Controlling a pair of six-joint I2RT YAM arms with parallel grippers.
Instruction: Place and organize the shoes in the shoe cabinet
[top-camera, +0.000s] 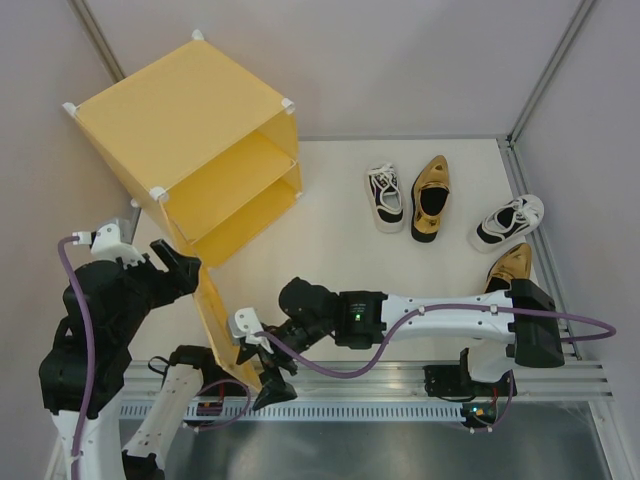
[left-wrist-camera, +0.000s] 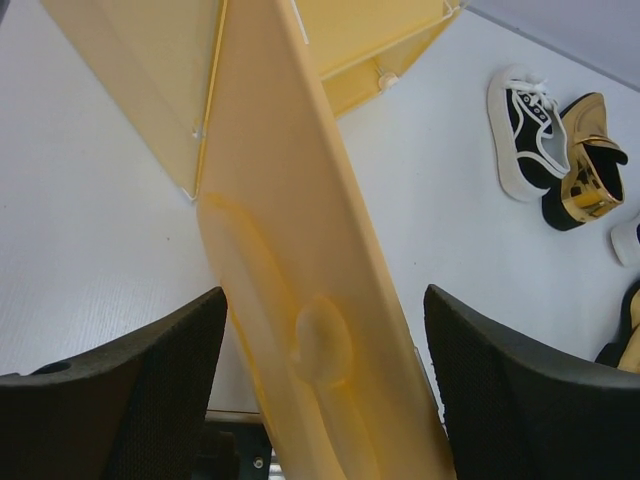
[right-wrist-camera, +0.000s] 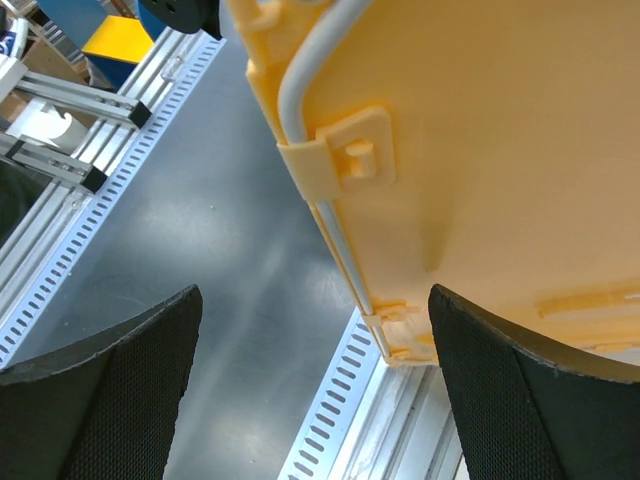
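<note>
The yellow shoe cabinet (top-camera: 180, 130) stands at the back left with its door (top-camera: 222, 325) swung open toward me. My left gripper (top-camera: 180, 262) is open and straddles the door (left-wrist-camera: 300, 280), whose embossed figure lies between the fingers with a gap on each side. My right gripper (top-camera: 270, 378) is open at the door's free edge (right-wrist-camera: 450, 180), which sits close to its right finger (right-wrist-camera: 520, 400). Two white-and-black sneakers (top-camera: 386, 197) (top-camera: 508, 222) and two gold slip-ons (top-camera: 431, 197) (top-camera: 510, 268) lie on the table at the right. The nearest slip-on is partly hidden by my right arm.
The cabinet's two compartments (top-camera: 240, 190) show nothing inside. The metal rail (top-camera: 400, 395) runs along the near edge below the door. Grey walls and a frame post (top-camera: 545, 70) bound the table at the back and right.
</note>
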